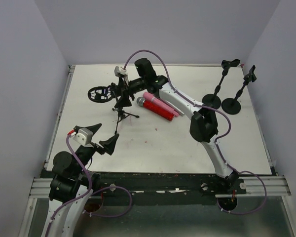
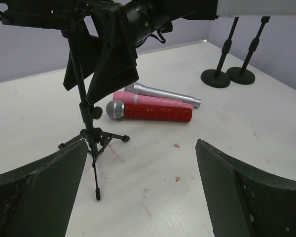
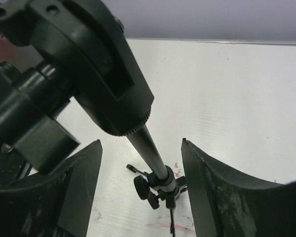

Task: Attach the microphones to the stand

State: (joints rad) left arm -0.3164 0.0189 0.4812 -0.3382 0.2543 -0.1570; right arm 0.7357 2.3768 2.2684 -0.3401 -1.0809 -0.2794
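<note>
Right gripper (image 3: 141,143) jaws apart, straddling tripod stand (image 3: 160,175) pole below its clip. Left gripper (image 2: 140,143) apart, empty. Red mic (image 2: 155,111), pink mic (image 2: 121,97) and silver mic (image 2: 163,93) lie flat mid-table (image 1: 187,143), touching side by side. Heads point at the stand, long axes running far-left to near-right.

From the left tool (image 2: 140,143), the tripod stand (image 2: 91,129) stands on the desk (image 2: 246,158) just ahead and to the left. Beyond it, to the right, the microphones (image 2: 155,109) lie side by side on the desk. Two round-base stands (image 2: 216,78) stand further back, far right. The right tool (image 3: 140,142) is above the tripod stand, one finger on each side of its pole (image 3: 150,150).
</note>
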